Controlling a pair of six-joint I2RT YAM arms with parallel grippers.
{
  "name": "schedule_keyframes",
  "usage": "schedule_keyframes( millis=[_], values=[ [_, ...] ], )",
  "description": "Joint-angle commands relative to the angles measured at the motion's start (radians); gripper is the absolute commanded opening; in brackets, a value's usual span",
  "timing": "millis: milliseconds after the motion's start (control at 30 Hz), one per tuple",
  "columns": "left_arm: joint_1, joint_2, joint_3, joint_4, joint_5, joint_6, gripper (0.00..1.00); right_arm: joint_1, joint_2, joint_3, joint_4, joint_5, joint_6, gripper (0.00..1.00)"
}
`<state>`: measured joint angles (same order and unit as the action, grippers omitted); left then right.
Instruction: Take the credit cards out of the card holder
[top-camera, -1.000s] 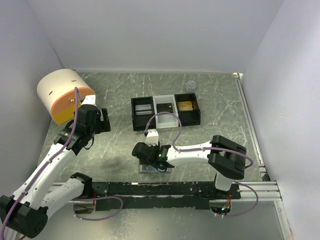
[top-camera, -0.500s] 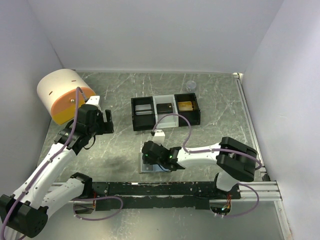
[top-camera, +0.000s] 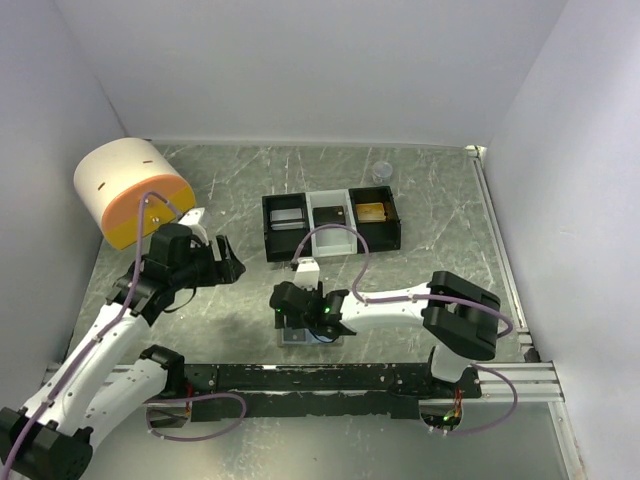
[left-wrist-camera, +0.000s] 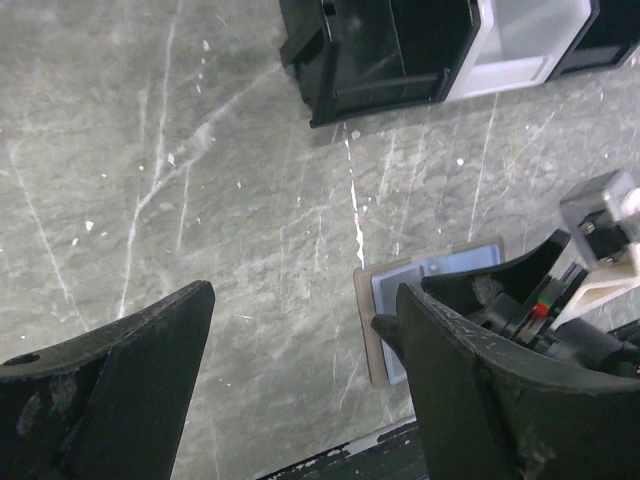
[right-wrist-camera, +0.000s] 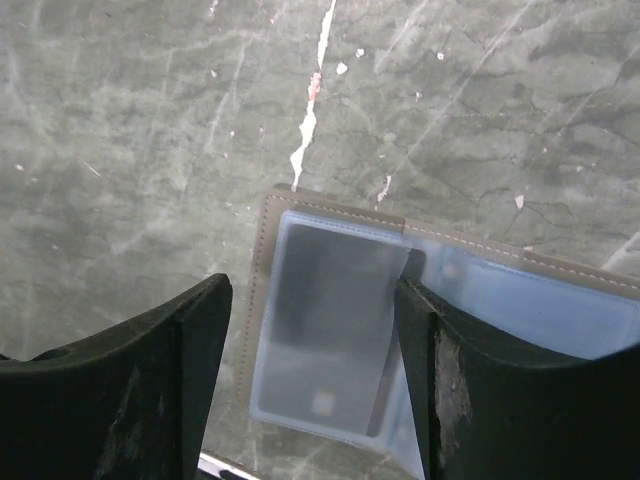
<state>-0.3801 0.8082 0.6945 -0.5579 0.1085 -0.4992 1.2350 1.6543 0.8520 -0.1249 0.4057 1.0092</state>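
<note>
The card holder (right-wrist-camera: 330, 330) lies open and flat on the table near the front edge, grey-brown with pale blue clear sleeves. A dark credit card (right-wrist-camera: 325, 320) sits inside the left sleeve. My right gripper (right-wrist-camera: 312, 330) is open and hovers just above the holder, its fingers either side of that sleeve. In the top view the right gripper (top-camera: 300, 312) covers most of the holder (top-camera: 292, 336). My left gripper (top-camera: 222, 260) is open and empty, up and to the left of the holder. The holder's corner shows in the left wrist view (left-wrist-camera: 385, 295).
A black-and-white three-compartment tray (top-camera: 330, 247) stands behind the holder, with cards lying in its compartments. A large white and orange cylinder (top-camera: 125, 190) stands at the back left. A small clear cup (top-camera: 381, 172) sits at the back. A black rail (top-camera: 330, 378) runs along the front edge.
My left gripper has moved right and forward, closer to the holder. My right gripper shifted right, then back left, staying over the holder.
</note>
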Motion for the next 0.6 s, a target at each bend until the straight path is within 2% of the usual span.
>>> schedule_keyframes(
  millis=[0,333,567],
  values=[
    [0.007,-0.063,0.055,-0.043,-0.115,-0.016,0.86,0.039,0.044,0.059,-0.228,0.09,0.003,0.67],
    [0.007,-0.104,0.043,-0.049,-0.177,-0.029,0.87,0.059,0.039,0.143,-0.314,0.154,-0.002,0.68],
    [0.007,-0.088,0.039,-0.039,-0.166,-0.025,0.86,0.058,0.084,0.125,-0.261,0.104,0.005,0.67]
  ],
)
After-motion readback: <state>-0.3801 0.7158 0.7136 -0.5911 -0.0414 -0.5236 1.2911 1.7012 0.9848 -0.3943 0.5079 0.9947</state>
